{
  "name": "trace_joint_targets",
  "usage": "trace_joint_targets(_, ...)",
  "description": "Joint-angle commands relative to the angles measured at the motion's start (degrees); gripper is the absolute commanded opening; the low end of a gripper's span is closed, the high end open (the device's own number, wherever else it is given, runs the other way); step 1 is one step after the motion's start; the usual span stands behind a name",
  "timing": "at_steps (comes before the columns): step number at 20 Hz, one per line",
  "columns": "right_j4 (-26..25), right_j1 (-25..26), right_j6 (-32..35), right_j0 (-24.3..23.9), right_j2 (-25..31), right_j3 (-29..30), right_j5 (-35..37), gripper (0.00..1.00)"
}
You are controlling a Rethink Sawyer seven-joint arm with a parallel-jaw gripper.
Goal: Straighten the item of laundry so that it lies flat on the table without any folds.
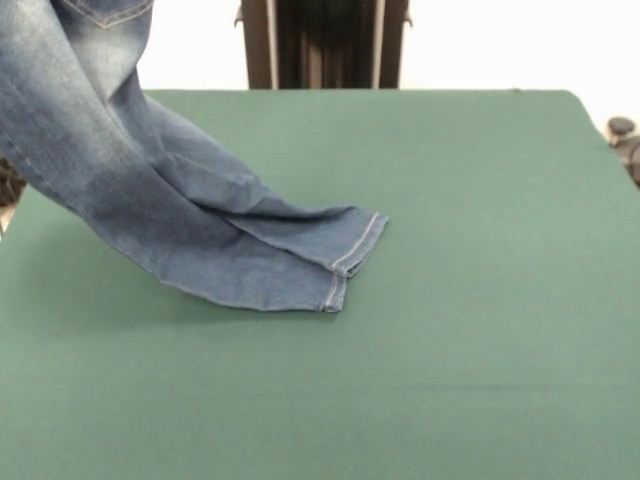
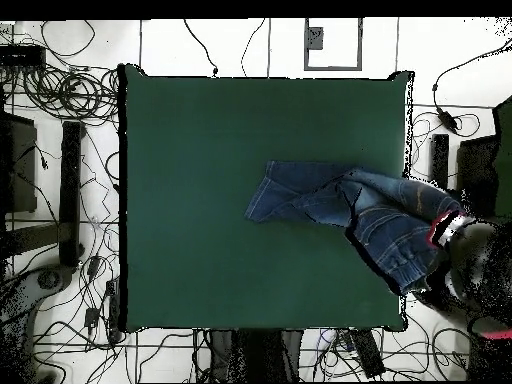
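The small blue denim jeans [image 1: 170, 215] hang down from beyond the top left corner of the front view. Only their two leg hems [image 1: 345, 262] rest on the dark green table [image 1: 470, 300], side by side. In the overhead view the jeans [image 2: 345, 205] lie at the table's [image 2: 220, 200] right side. Their gathered waistband [image 2: 415, 265] is raised past the right edge. A red and white patch [image 2: 440, 230] sits at the waistband, joined to a dark shape [image 2: 480, 275] that is the robot's gripper. No gripper shows in the front view.
The robot's pedestal [image 1: 322, 45] stands behind the table's far edge. Many cables [image 2: 70, 100] and dark boxes [image 2: 70, 190] lie on the floor around the table. A dark object [image 1: 622, 135] sits off the table's far right corner.
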Motion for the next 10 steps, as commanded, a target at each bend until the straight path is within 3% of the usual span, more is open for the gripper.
trace_joint_targets(1, -2.15, -2.75, -23.91, -3.06, 10.83, 11.11, -6.33, 0.00)
trace_joint_targets(10, -3.32, -2.88, -33.39, -11.96, 17.19, 10.00, -6.50, 0.00)
